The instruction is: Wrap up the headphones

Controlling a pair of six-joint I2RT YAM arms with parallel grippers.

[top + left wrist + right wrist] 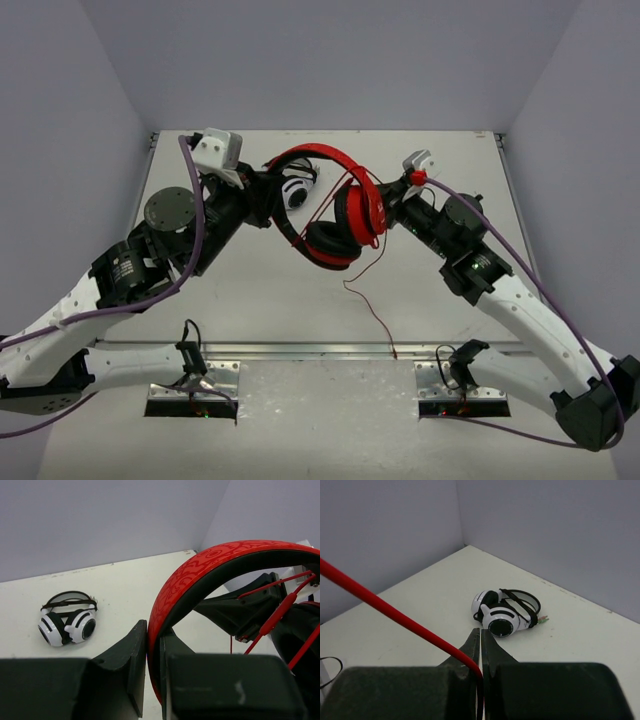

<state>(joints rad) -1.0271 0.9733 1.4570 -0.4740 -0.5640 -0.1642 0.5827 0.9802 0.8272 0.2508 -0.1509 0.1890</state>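
The red headphones (345, 215) hang above the table's middle between my two grippers, black ear pads low and the cord looped across them. My left gripper (274, 196) is shut on the red-and-black headband (200, 567), which is clamped between its fingers (131, 652). My right gripper (389, 206) is shut on the thin red cord (395, 611), which runs into the slit between its fingertips. The loose end of the cord (375, 315) trails down to the table's near edge.
A white-and-black headphone set (298, 188) lies on the table at the back, behind the held headphones; it also shows in the left wrist view (67, 622) and the right wrist view (505, 612). Grey walls close in the table on three sides.
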